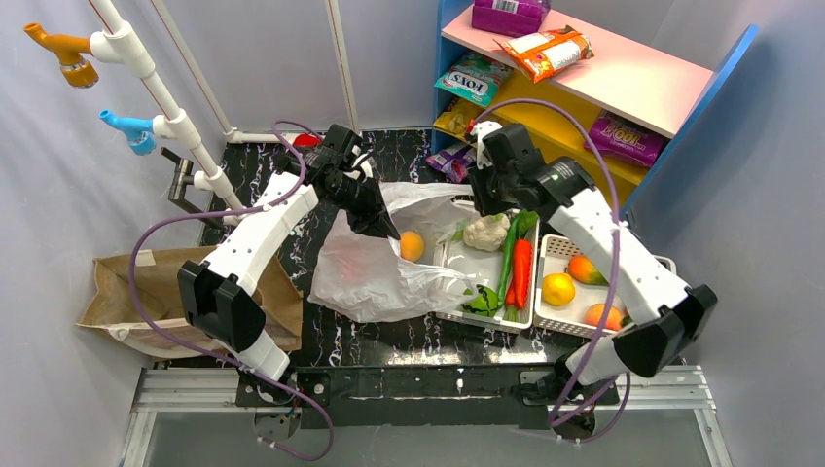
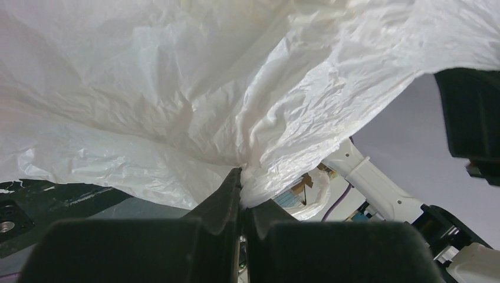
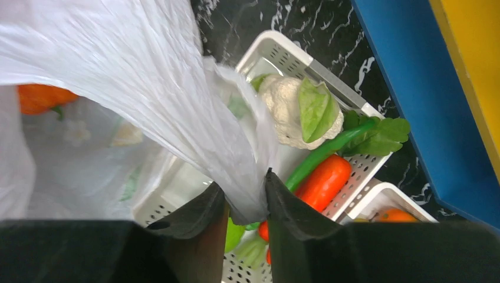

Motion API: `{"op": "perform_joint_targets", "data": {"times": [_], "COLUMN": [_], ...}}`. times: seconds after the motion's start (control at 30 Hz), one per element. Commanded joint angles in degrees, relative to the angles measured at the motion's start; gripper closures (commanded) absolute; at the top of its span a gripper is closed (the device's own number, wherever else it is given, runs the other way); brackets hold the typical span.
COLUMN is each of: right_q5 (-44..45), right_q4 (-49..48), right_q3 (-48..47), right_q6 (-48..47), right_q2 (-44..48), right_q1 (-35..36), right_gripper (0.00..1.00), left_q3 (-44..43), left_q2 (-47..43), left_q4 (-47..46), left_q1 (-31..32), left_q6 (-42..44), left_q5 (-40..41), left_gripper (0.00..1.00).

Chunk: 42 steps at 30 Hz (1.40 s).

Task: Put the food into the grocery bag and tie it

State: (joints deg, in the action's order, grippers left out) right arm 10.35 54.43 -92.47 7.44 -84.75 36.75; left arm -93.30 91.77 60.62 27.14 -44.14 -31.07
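The grocery bag (image 1: 375,277), thin white plastic, lies crumpled mid-table with its mouth lifted between both arms. My left gripper (image 1: 382,230) (image 2: 242,177) is shut on a bunched part of its rim. My right gripper (image 1: 476,206) (image 3: 244,191) has its jaws closed in on a fold of the bag's other edge (image 3: 177,100), which fills the narrow gap between them. One orange fruit (image 1: 412,245) (image 3: 41,97) sits inside the bag. More food lies in the white tray (image 1: 482,268): a cauliflower (image 3: 289,109), a carrot (image 3: 324,183) and green stalks.
A second white basket (image 1: 555,248) to the right holds an orange, a yellow and another orange fruit. A brown paper bag (image 1: 146,292) lies at the left edge. A shelf (image 1: 584,73) with snack packets stands behind the right arm. White pipes with hooks rise at back left.
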Motion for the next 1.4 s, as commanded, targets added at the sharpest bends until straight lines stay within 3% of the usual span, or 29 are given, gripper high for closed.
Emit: {"op": "perform_joint_targets", "data": {"times": [0.0, 0.17, 0.3, 0.5, 0.67, 0.8, 1.07, 1.13, 1.37], "right_q5": [-1.38, -4.9, -8.98, -20.37, -27.1, -29.15, -30.86, -31.79, -34.05], "right_q4": [-6.18, -2.92, 1.19, 7.87, 9.47, 9.13, 8.94, 8.58, 8.48], "right_q3": [1.37, -0.49, -2.88, -9.34, -13.36, -14.37, -15.7, -15.9, -17.39], "right_q6": [-2.01, -2.0, 0.7, 6.35, 10.01, 11.73, 14.61, 15.27, 15.67], "right_q2": [5.07, 5.21, 6.38, 8.7, 8.88, 8.07, 4.82, 4.08, 1.99], "right_q1": [0.07, 0.07, 0.14, 0.46, 1.09, 1.3, 1.39, 1.47, 1.57], "right_gripper": [0.71, 0.99, 0.99, 0.99, 0.99, 0.99, 0.99, 0.99, 0.99], "left_q3": [-2.48, -5.86, -9.96, -24.12, -38.41, -40.7, -35.89, -35.56, -28.19], "left_q2": [-1.45, 0.52, 2.74, 9.74, 16.93, 18.01, 11.28, 9.26, -1.69], "left_q4": [2.19, 4.11, 5.13, 9.28, 14.97, 14.77, 18.67, 20.5, 21.15], "left_q1": [0.2, 0.2, 0.2, -1.18, -6.5, -10.28, -10.46, -10.45, -10.21], "left_q6": [0.14, 0.95, 1.39, 3.26, 4.74, 3.95, 8.5, 9.7, 14.84], "left_q5": [-0.41, -0.08, 0.38, 1.42, 1.45, -0.03, 2.4, 3.06, 1.54], "left_gripper": [1.0, 1.0, 1.0, 1.0, 1.0, 0.99, 0.33, 0.21, 0.16]}}
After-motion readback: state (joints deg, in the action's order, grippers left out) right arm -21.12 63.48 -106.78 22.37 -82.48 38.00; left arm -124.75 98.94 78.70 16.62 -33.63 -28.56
